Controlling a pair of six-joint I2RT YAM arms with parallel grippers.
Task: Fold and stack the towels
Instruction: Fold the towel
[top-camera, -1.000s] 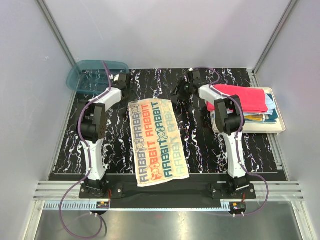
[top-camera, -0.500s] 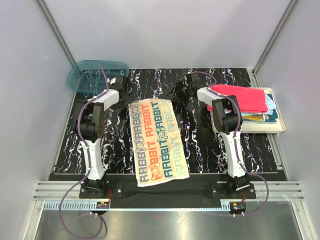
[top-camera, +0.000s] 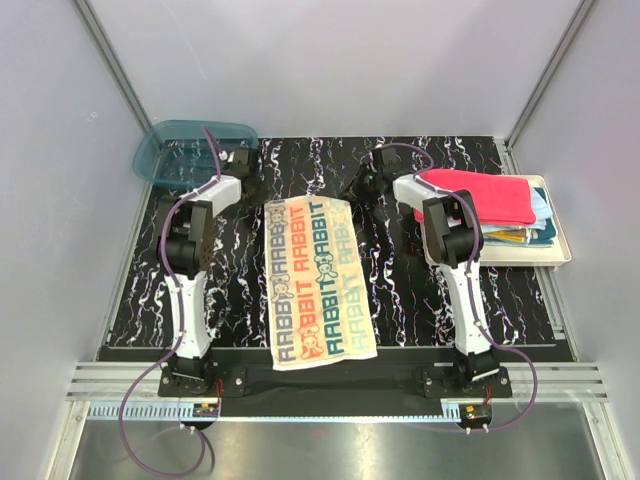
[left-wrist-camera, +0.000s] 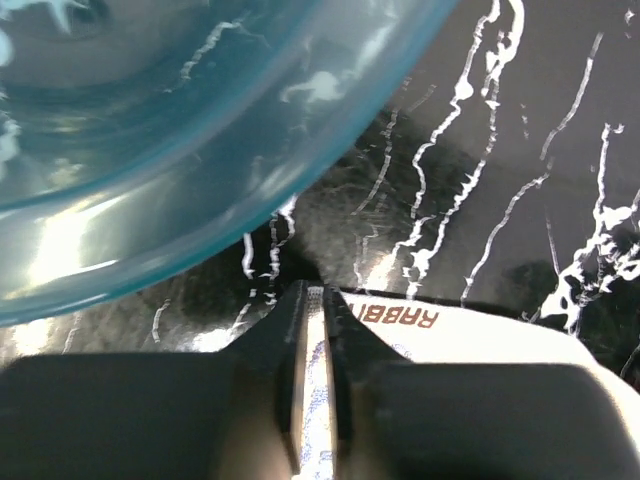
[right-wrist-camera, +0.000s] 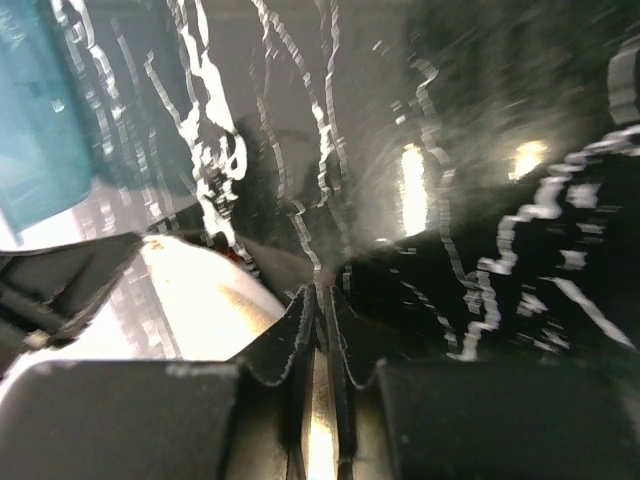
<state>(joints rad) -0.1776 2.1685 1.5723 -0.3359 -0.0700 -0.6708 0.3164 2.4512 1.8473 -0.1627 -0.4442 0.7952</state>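
1. Nearest me, the lettered towel (top-camera: 318, 280) lies flat and full length on the table (top-camera: 420, 300), between the two arms. Its near edge reaches the table's front edge. It is thin, soft cloth, cream, printed with rows of red and teal lettering. The table is hard, glossy black with white veining.

2. Change noted: a second ago both hands stood wider and hung above the far corners. Both have since closed to a narrow slit at those corners, and the towel's far edge has shifted slightly, the left corner drawn inward.

3. The left hand (left-wrist-camera: 315, 300) is at the far-left corner, jaws nearly together with a pale strip of cloth between them. The printed hem shows just beside its right finger.

4. The right hand (right-wrist-camera: 320, 300) is at the far-right corner, jaws equally narrow. This view is blurred, but the cloth humps up against the left finger, so I judge the corner is pinched there too.

5. Meaning for the task: the grasp for the first fold appears made. The fold itself is not yet done.

6. Farther off, on the right, a cream rectangular tray (top-camera: 555, 255) carries the folded towels (top-camera: 490, 195), red-pink on top with light blue and mustard below. At far left sits a translucent teal bin (top-camera: 185, 150), smooth and rounded.
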